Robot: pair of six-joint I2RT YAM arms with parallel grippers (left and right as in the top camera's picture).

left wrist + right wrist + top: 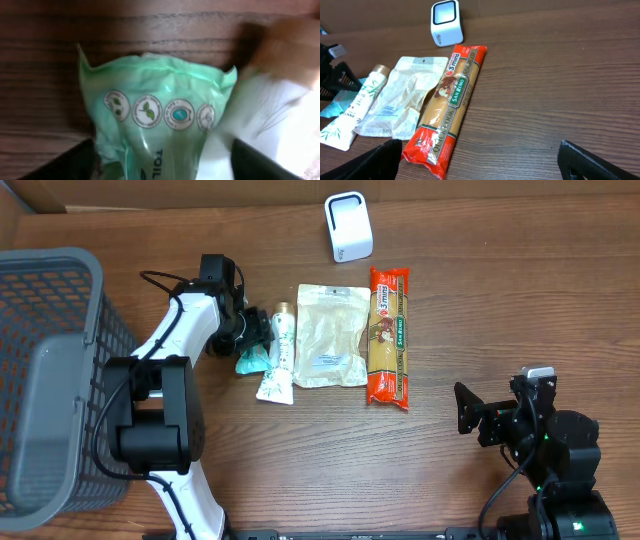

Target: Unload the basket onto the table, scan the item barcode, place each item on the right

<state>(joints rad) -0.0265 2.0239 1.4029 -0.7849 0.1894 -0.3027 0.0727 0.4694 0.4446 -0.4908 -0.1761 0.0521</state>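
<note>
The green packet [155, 110] is lying left of centre in the overhead frame, against the white tube [278, 358]. It is looking light, soft and slippery, probably best pinched across its bunched end. The left gripper [165, 162] is straddling it, jaws apart; the right gripper [482, 162] is idling wide open, lower right.

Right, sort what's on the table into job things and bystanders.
In the job: white scanner; green packet; left gripper, at that packet.
Lying about for now: tube; clear pouch; pasta packet; grey basket.
</note>
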